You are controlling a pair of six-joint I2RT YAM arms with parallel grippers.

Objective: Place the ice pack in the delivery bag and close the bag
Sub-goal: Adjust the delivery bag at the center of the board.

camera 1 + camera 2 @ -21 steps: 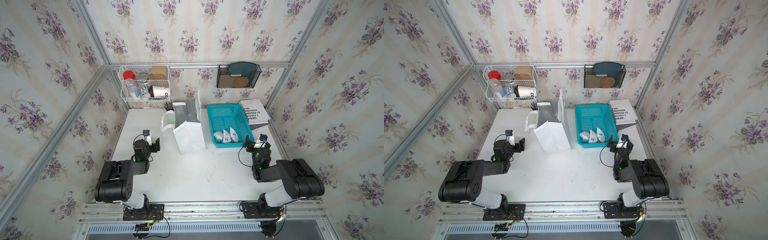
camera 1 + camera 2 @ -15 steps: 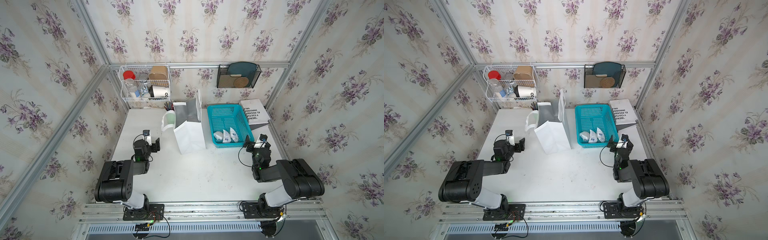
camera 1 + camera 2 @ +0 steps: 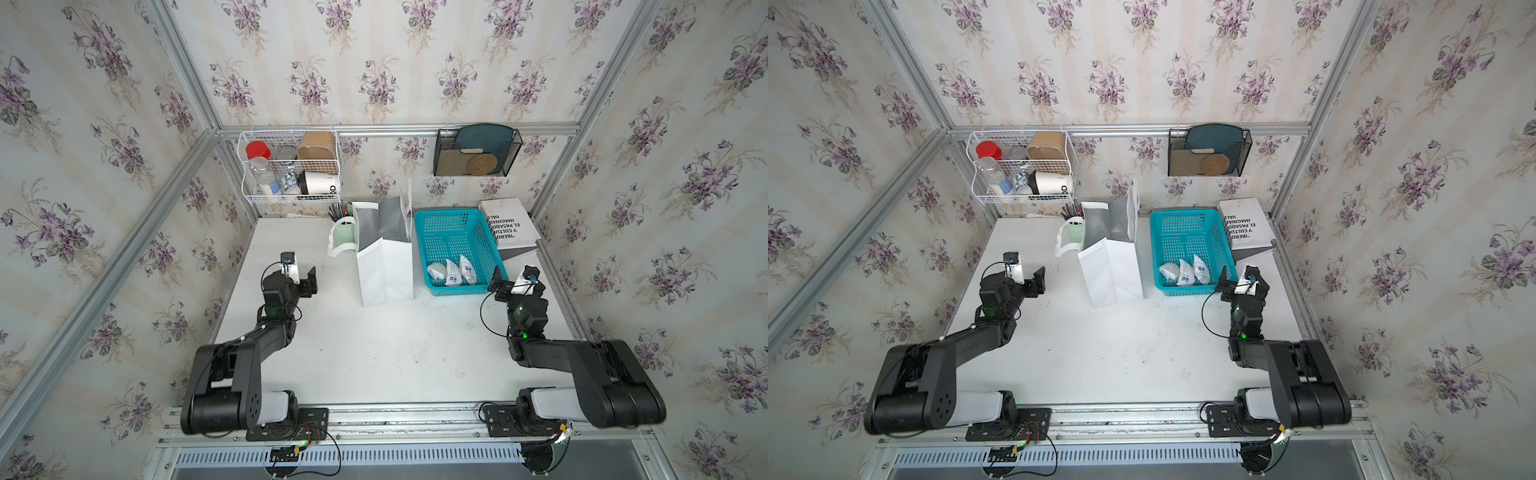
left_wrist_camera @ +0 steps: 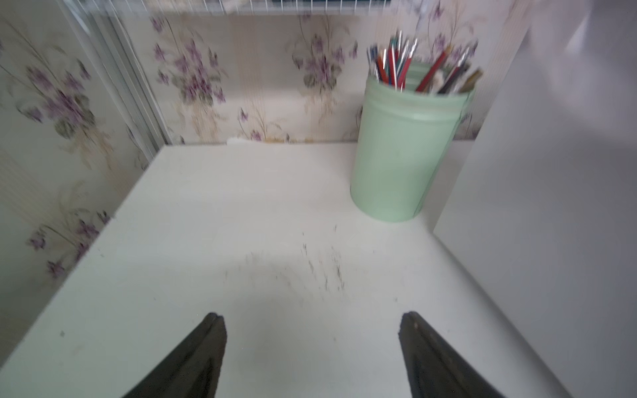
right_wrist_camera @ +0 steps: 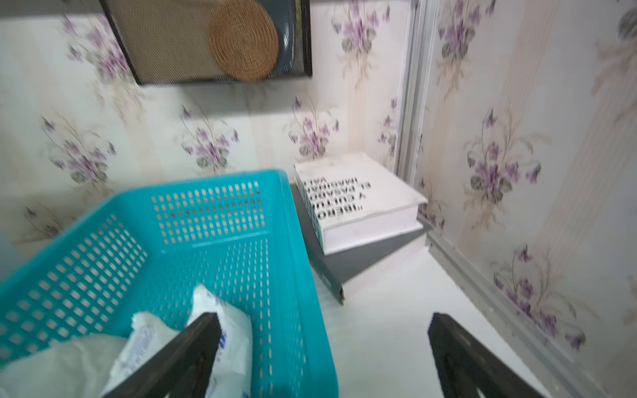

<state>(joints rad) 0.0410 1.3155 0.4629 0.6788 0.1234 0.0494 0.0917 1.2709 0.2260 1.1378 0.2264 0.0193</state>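
Overhead, three soft white ice packs (image 3: 452,272) with blue print lie side by side at the near end of a teal plastic mesh basket (image 3: 457,289) on a white table (image 3: 374,353). Just left of the basket stands the white paper-like delivery bag (image 3: 384,270), upright and open, its silver foil lining showing. The right arm lies folded low, forearm reaching to the basket's near right corner. Its right pincer (image 5: 324,315) is spread wide, holding nothing; in the wrist view one finger (image 5: 193,348) hangs over the packs, the other outside over the table, the basket wall between them. It touches no pack. The left arm is folded likewise, its left pincer (image 4: 312,314) wide apart and empty above bare table, well left of the bag. Beside the bag's far left corner a pale green cup (image 4: 403,155) holds coloured pens. A white book (image 3: 509,224) on a dark one lies right of the basket. On the back wall, a white wire basket (image 3: 291,198) holds jars and cups.
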